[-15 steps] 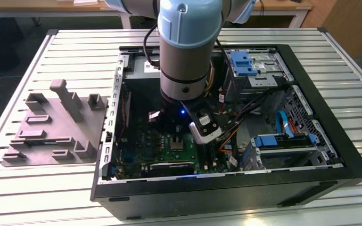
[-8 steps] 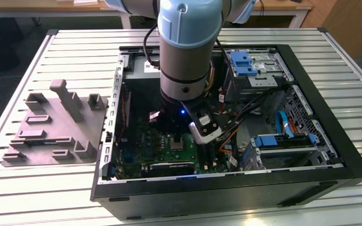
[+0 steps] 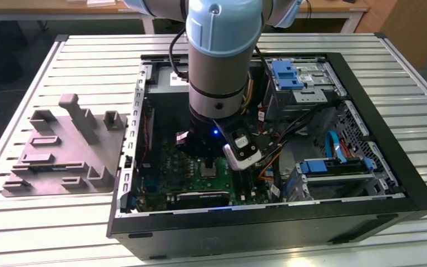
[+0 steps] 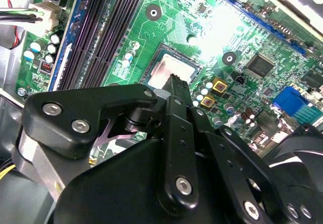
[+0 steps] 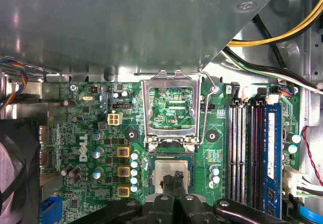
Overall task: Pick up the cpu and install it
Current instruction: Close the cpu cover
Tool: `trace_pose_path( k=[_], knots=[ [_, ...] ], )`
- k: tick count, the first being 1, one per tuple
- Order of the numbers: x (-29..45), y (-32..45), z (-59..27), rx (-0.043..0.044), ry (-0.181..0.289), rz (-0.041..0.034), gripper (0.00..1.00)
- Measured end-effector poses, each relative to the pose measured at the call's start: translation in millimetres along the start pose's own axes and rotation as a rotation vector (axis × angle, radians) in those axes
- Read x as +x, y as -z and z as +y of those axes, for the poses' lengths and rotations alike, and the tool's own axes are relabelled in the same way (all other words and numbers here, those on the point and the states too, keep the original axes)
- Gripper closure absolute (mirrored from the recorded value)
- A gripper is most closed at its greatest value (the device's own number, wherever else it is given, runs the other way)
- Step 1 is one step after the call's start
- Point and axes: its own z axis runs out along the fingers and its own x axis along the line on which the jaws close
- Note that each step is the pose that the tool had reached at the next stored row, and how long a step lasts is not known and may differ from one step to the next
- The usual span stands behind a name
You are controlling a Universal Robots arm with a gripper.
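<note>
The cpu (image 5: 162, 169) is a silvery square lying flat in its socket on the green motherboard (image 5: 91, 148), inside the open computer case (image 3: 273, 219). The socket's metal retaining frame (image 5: 169, 108) is flipped up, open, just beyond it. My gripper (image 5: 173, 179) hangs straight down over the cpu, its black fingers together, with the tips at or just above the chip's top; I cannot tell if they touch. In the second wrist view the cpu (image 4: 162, 72) shows just past the gripper (image 4: 177, 82). In the exterior view the gripper (image 3: 210, 163) stands over the cpu (image 3: 209, 171).
Memory slots (image 5: 242, 148) run beside the socket, with a black fan (image 5: 15, 178) on the other side. Drive bays with blue clips (image 3: 288, 75) and loose cables (image 3: 288, 139) fill the case toward the exterior view's right. A grey parts fixture (image 3: 61, 150) sits on the slatted table.
</note>
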Motion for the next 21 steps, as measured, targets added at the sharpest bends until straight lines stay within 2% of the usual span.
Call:
trace_pose_path(
  k=[6, 9, 19, 21],
  knots=[
    [0.0, 0.5, 0.0, 0.0003, 0.0, 0.0001, 0.89],
    [0.2, 4.7, 0.0, 0.0, 0.0, 0.0, 0.89],
    [1.2, 31.3, 0.2, 0.0001, 0.0, 0.0, 0.89],
    [1.5, 39.9, 0.2, 0.0001, 0.0, 0.0, 0.89]
  ],
)
